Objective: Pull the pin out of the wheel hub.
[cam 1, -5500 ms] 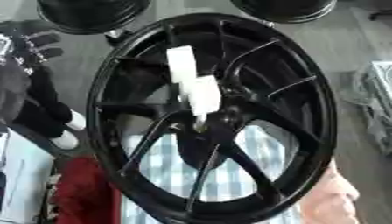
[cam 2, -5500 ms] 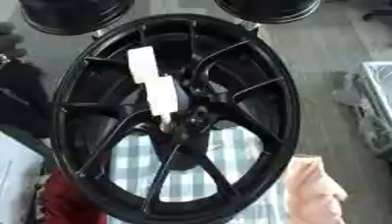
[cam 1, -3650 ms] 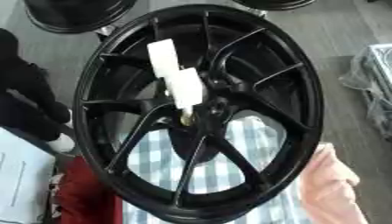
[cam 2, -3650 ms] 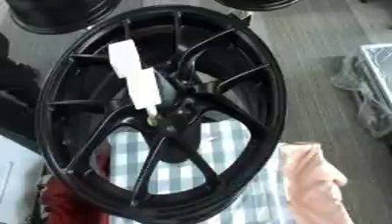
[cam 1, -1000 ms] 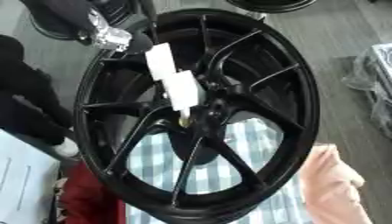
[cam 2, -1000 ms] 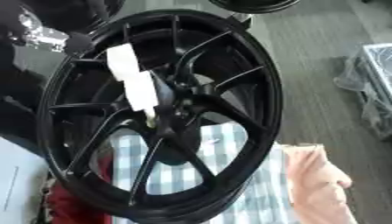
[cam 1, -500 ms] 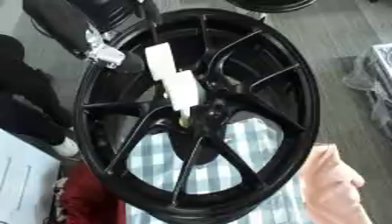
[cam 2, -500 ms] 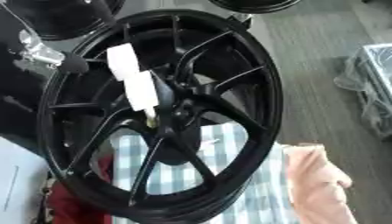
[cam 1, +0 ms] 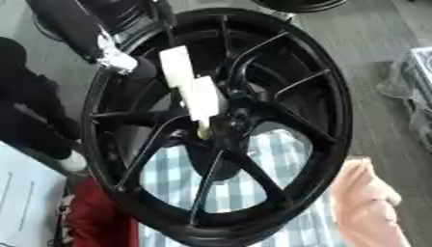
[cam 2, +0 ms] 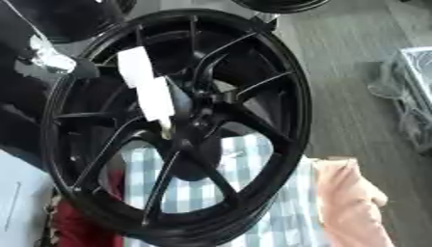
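Checked cloth (cam 1: 253, 188), pink cloth (cam 1: 367, 202), red item (cam 1: 93, 219) on grey floor (cam 1: 371, 43)

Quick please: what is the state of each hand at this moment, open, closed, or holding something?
Left hand: in view at the wheel's upper-left rim; fingers cannot be told. It is not on the white pin.
Right hand: not in view.

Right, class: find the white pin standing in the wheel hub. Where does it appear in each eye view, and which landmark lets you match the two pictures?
Left eye view: the white pin stands left of centre, upper half, its lower end at the hub.
Right eye view: the same pin sits further left, at much the same height.
Shared landmark: the black wheel with the blue-and-white checked cloth showing between its lower spokes.
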